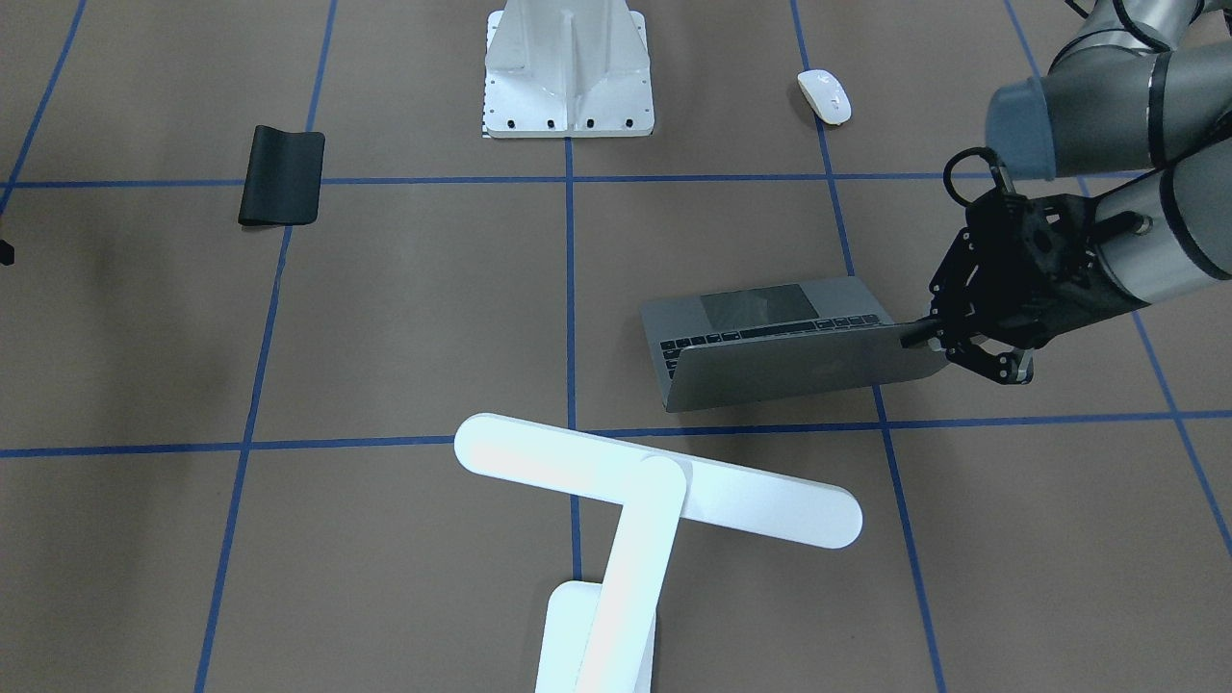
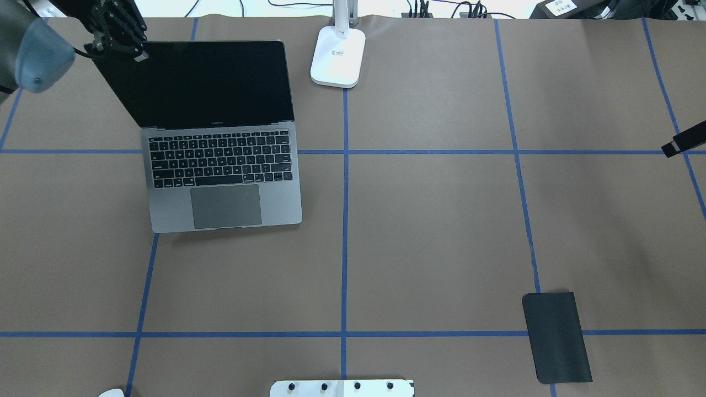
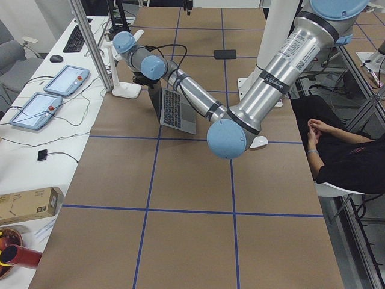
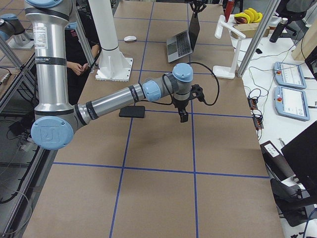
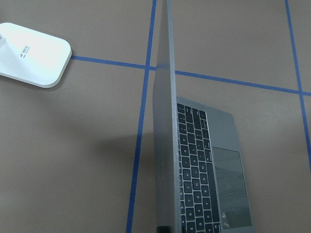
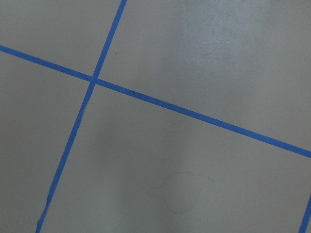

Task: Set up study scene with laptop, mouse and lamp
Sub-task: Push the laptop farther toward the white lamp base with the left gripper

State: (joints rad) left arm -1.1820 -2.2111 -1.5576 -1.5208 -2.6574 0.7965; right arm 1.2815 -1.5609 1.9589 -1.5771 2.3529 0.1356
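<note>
Over on the far-left part of the tabletop [image 2: 430, 231], the left gripper [image 1: 938, 339] has its jaws clamped on a top corner of the laptop [image 2: 220, 165], lid open, hinge running left-right. The right gripper [image 2: 683, 141] has its jaws open, it's well off right.

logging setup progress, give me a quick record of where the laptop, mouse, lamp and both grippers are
laptop: open, screen dark, on the table's left half
left gripper: closed on the lid's top corner
mouse: robot-side edge, left, apart from laptop
lamp: upright at the far edge, middle
right gripper: above bare table, open
</note>
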